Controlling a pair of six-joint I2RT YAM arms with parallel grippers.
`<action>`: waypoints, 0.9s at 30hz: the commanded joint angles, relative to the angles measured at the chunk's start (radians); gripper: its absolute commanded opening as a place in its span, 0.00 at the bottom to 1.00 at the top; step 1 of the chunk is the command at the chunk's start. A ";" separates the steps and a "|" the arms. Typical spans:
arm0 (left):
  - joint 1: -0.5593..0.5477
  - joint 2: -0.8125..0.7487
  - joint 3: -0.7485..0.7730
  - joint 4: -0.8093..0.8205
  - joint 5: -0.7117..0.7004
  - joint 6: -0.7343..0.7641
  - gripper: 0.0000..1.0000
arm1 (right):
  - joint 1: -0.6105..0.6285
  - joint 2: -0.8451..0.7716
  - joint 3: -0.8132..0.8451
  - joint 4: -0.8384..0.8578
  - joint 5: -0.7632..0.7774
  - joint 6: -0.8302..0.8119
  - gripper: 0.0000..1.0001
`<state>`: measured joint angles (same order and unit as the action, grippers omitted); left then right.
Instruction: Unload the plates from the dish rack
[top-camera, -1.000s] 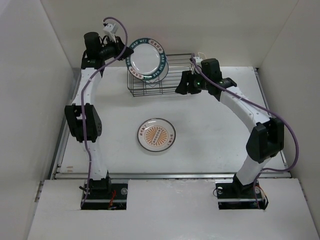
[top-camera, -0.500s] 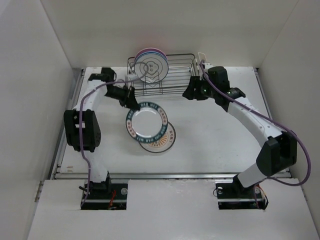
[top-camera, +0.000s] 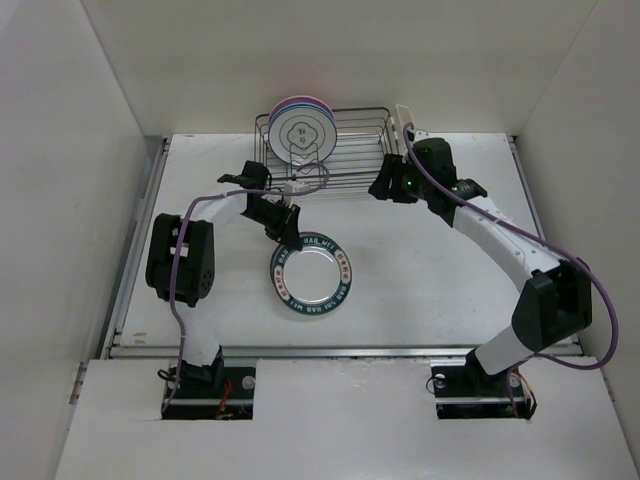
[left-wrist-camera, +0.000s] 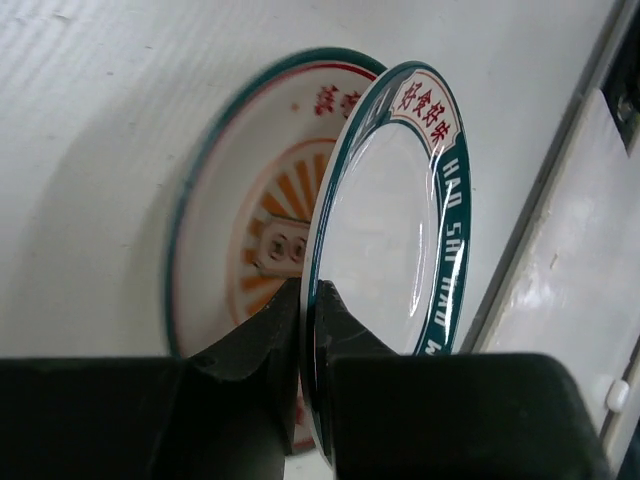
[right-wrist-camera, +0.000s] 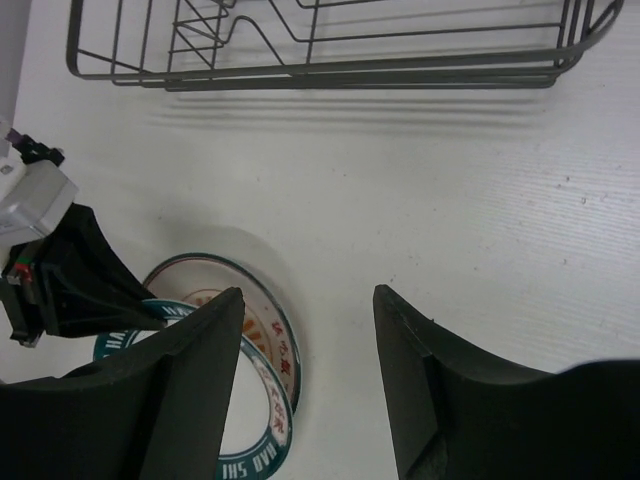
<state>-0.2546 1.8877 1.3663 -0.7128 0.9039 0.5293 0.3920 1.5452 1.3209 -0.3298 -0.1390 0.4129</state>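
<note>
Left gripper (top-camera: 287, 228) is clamped on the rim of the teal plate (top-camera: 312, 275), holding it tilted over the orange plate (left-wrist-camera: 250, 220) that lies mid-table (top-camera: 430, 270), at 6 o'clock from the rack (top-camera: 350, 170). Three plates (top-camera: 303, 128) stand in the rack's 9 o'clock end. Right gripper (top-camera: 385, 185), jaws apart and holding nothing, hovers at the rack's 4 o'clock corner.

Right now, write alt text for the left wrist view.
The left hand pinches the rim of a teal-rimmed plate, holding it tilted over an orange-patterned plate lying on the white table.
</note>
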 joint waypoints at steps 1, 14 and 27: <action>0.002 -0.036 -0.021 0.156 -0.062 -0.074 0.00 | 0.001 -0.036 -0.015 0.040 0.053 0.029 0.60; 0.011 -0.018 0.036 0.108 -0.085 -0.074 0.08 | -0.027 0.179 0.303 -0.132 0.364 0.069 0.76; 0.054 0.005 0.166 -0.273 -0.059 0.238 0.01 | -0.090 0.420 0.497 -0.181 0.401 0.058 0.76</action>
<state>-0.1986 1.8881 1.5055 -0.8288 0.8360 0.6403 0.3111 1.9308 1.7245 -0.5140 0.2348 0.4728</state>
